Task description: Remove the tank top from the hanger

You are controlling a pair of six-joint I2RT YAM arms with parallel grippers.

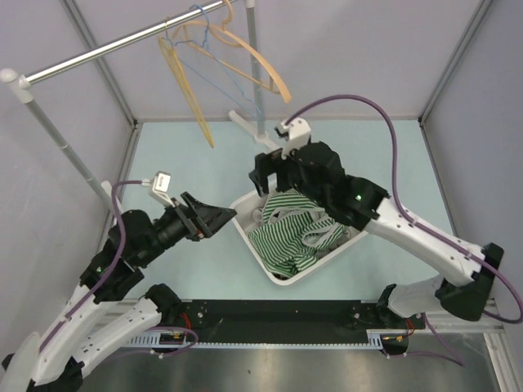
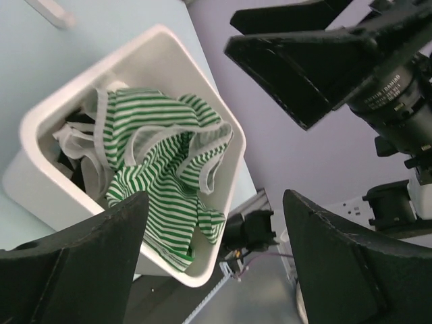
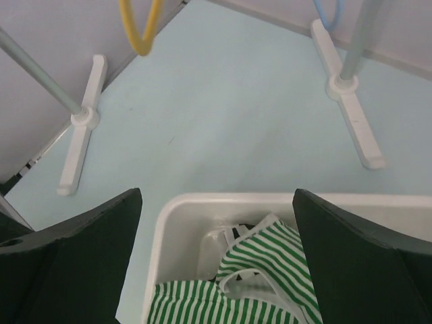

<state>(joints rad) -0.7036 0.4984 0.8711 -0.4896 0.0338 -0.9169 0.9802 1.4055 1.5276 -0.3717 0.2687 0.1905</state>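
Counter (image 1: 188, 163) carries white bin (image 1: 243, 214). Striped tank top (image 1: 290, 237) lies crumpled inside it, off the hangers (image 1: 245, 49). Right end effector (image 3: 217, 202) is spread wide well above it, pinching nothing. Left end effector (image 2: 214, 202) is spread beside the bin. Risk: a loose strap catches a finger on retreat and drags cloth out; left arm may nudge the bin.

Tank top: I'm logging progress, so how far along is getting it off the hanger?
Done: the striped tank top lies crumpled in the white bin, and the hangers on the rail hang bare. In hand: nothing; the right gripper is open above the bin, the left gripper open beside it. Left: apparently nothing.
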